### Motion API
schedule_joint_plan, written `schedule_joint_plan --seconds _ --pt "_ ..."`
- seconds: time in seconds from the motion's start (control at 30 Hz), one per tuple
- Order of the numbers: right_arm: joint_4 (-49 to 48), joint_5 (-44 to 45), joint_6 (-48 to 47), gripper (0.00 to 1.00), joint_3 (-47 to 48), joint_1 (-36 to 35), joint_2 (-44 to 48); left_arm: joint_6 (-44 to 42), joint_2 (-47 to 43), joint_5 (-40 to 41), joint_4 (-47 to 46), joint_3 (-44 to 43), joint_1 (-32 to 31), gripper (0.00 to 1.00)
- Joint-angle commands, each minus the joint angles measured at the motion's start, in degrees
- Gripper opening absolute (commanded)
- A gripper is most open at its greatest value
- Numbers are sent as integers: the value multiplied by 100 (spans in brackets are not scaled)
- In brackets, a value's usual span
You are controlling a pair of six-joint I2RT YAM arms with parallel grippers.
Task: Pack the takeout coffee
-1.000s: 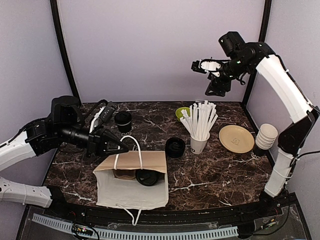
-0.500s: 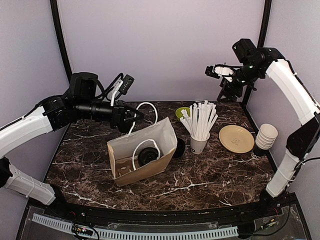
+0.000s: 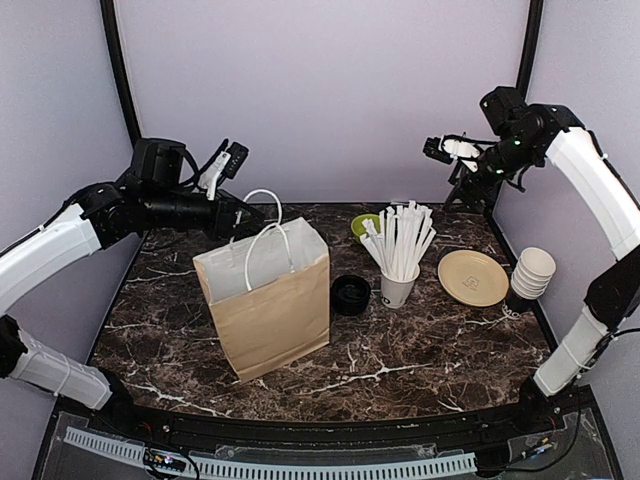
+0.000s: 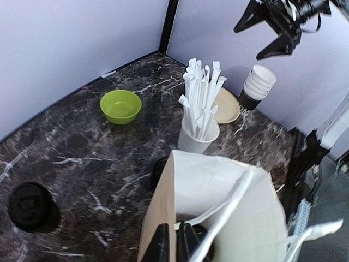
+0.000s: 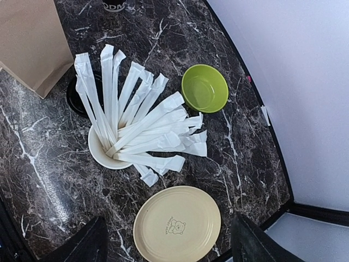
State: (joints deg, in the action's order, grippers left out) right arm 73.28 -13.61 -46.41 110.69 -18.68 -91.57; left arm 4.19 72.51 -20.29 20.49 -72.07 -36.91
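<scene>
A brown paper bag point(image 3: 270, 305) stands upright left of centre. My left gripper point(image 3: 252, 217) is shut on its far rim; in the left wrist view its fingertips point(image 4: 161, 245) pinch the bag wall point(image 4: 158, 207). A dark round shape point(image 4: 210, 248) lies deep in the bag, mostly hidden. One black lidded coffee cup point(image 4: 27, 206) stands on the table behind the bag, and its logo shows at the top edge of the right wrist view point(image 5: 114, 4). It is hidden in the top view. My right gripper point(image 3: 447, 150) is open and empty, high above the back right, over the plate point(image 5: 177, 224).
A stack of black lids point(image 3: 350, 293) sits right of the bag. A white cup of wrapped straws point(image 3: 400, 285), a green bowl point(image 3: 364, 225), a beige plate point(image 3: 472, 277) and a stack of lidless cups point(image 3: 530, 275) fill the right side. Frame posts stand at the back corners.
The bag went from lying on its side to standing upright, lifted by my left gripper. My right arm moved slightly down and to the right.
</scene>
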Motion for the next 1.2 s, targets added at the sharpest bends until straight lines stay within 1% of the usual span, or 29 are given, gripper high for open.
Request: schedule_joint_plan --seconds 0.0,0.03,0.07,0.1,0.17,0.23,0.27,0.3,0.33,0.37,0.4,0.43,0.47,0.53,0.57,0.63,0.67,0.73,0.77,0.83,0.9,0.97,1.1,1.17 --pt "-100 -383 56 78 133 32 -75 -177 -331 167 528 -259 25 33" --pt "-58 -445 42 78 200 38 -120 -211 -401 217 705 -342 25 39" --pt "-14 -539 24 78 276 39 -162 -231 -438 257 791 -386 25 48" --pt "33 -683 0 77 361 37 -207 -264 -556 369 937 -463 26 53" --pt "137 -995 -37 78 585 12 -315 -329 -776 533 1106 -578 26 67" --pt "196 -1192 -56 78 787 -23 -444 -369 -1000 744 1280 -752 28 74" --pt "218 -1256 -67 78 872 -36 -514 -507 -1058 846 1393 -829 31 76" --pt "225 -1299 -69 77 976 -47 -593 -538 -1133 1123 1456 -991 38 80" --pt "187 -1348 -51 77 1032 -48 -630 -574 -1125 1321 1567 -1076 45 82" --pt "87 -1447 -13 77 1044 -48 -639 -580 -1090 1742 1631 -1233 96 86" --pt "-45 -1558 34 77 1006 -53 -617 -577 -965 1965 1714 -1293 149 88" --pt "-268 -1711 116 77 920 -49 -565 -577 -882 2187 1740 -1362 331 90" --pt "-544 -1857 201 77 763 -48 -468 -546 -671 2227 1744 -1375 446 90" --pt "-1300 -2237 522 77 326 -76 -234 -461 -284 2171 1673 -1379 949 91" --pt "-1652 -2299 678 78 99 -169 -126 -449 -142 2080 1644 -1395 1068 91" --pt "-1974 -1954 860 79 92 -582 -211 -310 229 1891 1540 -1459 1373 92" --pt "-1896 -1685 945 79 350 -848 -431 -224 413 1811 1441 -1468 1588 92" --pt "-1533 -1336 1054 78 1173 -1325 -1030 -120 576 1579 1292 -1444 1878 92" --pt "-1614 -1274 1228 77 1432 -1492 -1212 -102 604 1506 1252 -1425 1954 91" --pt "-1932 -1380 1495 74 1602 -1816 -1457 -87 607 1494 1146 -1330 2114 90" --pt "-1572 -1676 1379 71 2024 -2090 -1833 -91 495 1479 1112 -1219 2215 89" --pt "-1199 -2203 979 70 2091 -2330 -1894 -93 355 1443 1134 -1092 2283 88" --pt "-671 -1953 269 70 1937 -2882 -1761 -80 117 1426 1188 -824 2348 88" --pt "-453 -1925 125 70 1915 -3026 -1744 -63 40 1404 1223 -711 2354 87"
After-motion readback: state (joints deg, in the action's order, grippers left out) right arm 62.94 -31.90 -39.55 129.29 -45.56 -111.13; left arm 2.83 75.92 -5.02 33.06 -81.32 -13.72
